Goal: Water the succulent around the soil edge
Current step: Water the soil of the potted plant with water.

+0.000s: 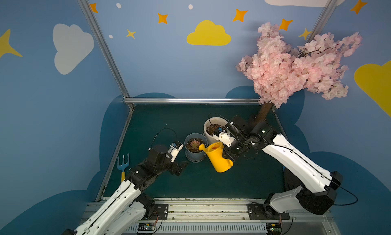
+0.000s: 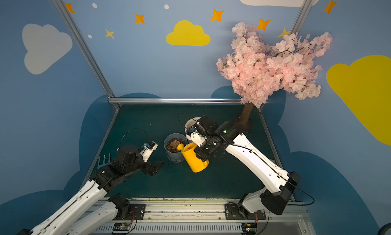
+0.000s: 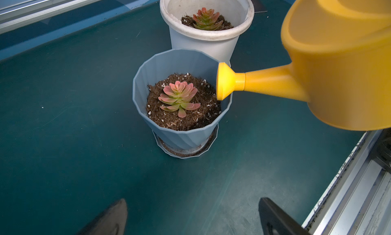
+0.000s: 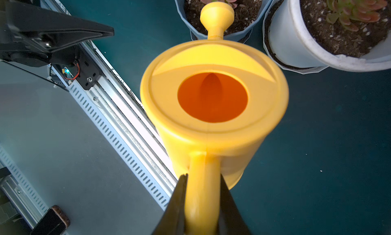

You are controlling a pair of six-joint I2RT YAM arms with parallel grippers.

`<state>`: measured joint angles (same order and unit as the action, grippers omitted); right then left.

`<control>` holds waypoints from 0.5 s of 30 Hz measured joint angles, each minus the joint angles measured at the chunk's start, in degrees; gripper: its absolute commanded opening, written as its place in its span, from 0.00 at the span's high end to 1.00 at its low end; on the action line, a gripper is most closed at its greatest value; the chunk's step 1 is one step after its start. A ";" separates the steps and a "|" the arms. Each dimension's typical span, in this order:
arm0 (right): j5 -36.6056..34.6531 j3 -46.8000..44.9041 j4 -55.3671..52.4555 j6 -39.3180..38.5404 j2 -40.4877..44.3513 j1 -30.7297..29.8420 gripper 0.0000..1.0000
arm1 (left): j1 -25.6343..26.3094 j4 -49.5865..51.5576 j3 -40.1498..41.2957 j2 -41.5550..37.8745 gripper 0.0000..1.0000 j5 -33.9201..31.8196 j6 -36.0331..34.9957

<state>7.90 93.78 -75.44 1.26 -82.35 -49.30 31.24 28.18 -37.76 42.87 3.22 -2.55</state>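
Surface finishes
Yellow plastic watering can (image 3: 338, 60) smooth, semi-gloss; blue faceted plastic pot (image 3: 184, 136) matt; dark-green table mat (image 3: 63, 117) matt, scuffed.

R arm extended w/ gripper clamped; L arm low, gripper open.
R arm (image 1: 296, 162) runs from its base at the near edge diagonally in toward mid-table, wrist angled down; R gripper (image 4: 202, 176) has both jaws pressed on the handle of the yellow plastic watering can (image 1: 219, 159). L arm (image 1: 118, 198) reaches fwd, forearm rising from its base, wrist dropped low over the table (image 1: 243, 181); L gripper (image 3: 193, 200) has jaws spread wide, empty, aimed toward table centre.
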 measured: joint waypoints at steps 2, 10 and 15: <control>-0.04 0.00 -0.02 0.00 0.00 0.09 1.00 | 0.00 0.00 0.00 0.00 0.00 0.00 0.00; -0.87 0.02 -0.31 0.00 -0.04 0.52 1.00 | 0.00 0.00 0.00 0.00 0.00 0.02 0.00; -1.31 0.02 -0.35 -0.02 -0.57 0.68 1.00 | 0.00 0.00 0.00 0.00 0.00 0.07 0.00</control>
<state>6.59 93.80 -75.79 1.23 -82.91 -48.62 31.24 28.18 -37.76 42.87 3.29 -2.55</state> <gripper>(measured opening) 0.190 0.998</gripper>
